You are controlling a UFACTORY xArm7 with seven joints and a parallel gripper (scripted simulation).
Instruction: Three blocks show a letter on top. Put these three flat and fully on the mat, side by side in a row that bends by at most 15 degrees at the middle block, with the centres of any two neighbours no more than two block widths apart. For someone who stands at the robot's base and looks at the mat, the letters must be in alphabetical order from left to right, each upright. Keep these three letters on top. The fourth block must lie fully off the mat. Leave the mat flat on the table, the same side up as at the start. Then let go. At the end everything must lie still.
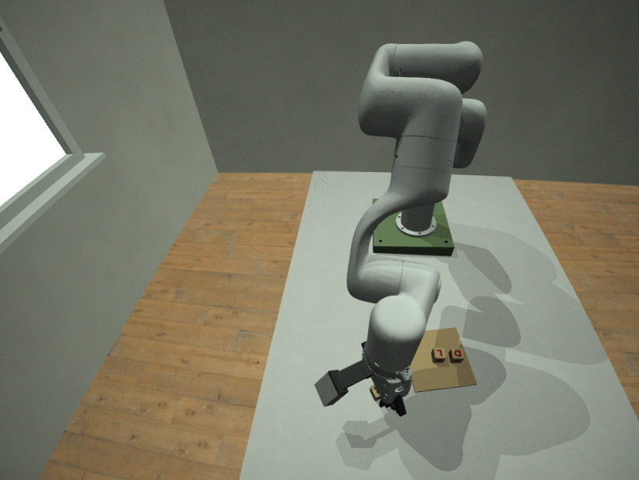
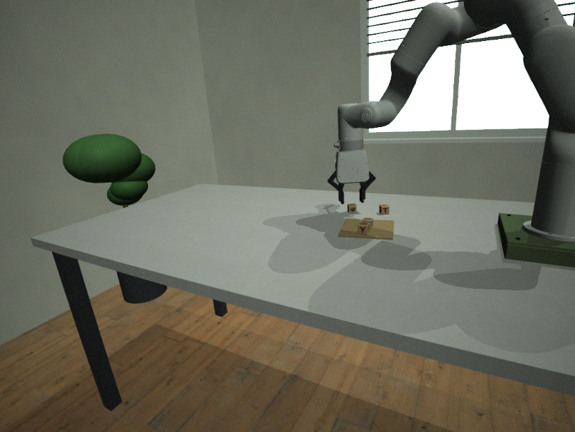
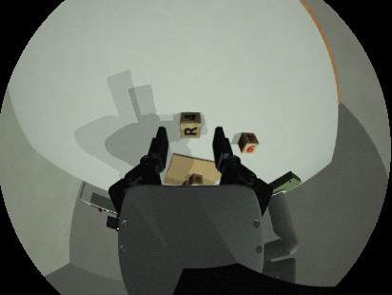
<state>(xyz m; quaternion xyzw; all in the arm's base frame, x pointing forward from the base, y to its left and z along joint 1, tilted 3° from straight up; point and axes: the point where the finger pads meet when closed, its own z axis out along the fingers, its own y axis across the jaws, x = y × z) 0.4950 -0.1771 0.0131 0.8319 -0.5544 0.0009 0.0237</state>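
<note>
A tan mat (image 1: 444, 363) lies on the grey table, and two wooden blocks sit side by side on it, with D (image 1: 457, 353) and L (image 1: 438, 354) on top. A third block (image 2: 351, 208) stands on the table just off the mat's edge; it shows an R on one face in the wrist view (image 3: 191, 124). My gripper (image 2: 351, 197) hangs open and empty a little above this block, with the fingers on either side of it from above. A fourth block (image 2: 383, 209) with a T on its side stands off the mat, apart from the others. The arm hides it in the top view.
The robot's green base plate (image 1: 413, 232) is behind the mat. The table's edge (image 1: 268, 330) runs close to the gripper's side. A green plant (image 2: 109, 167) stands beyond the table's far corner.
</note>
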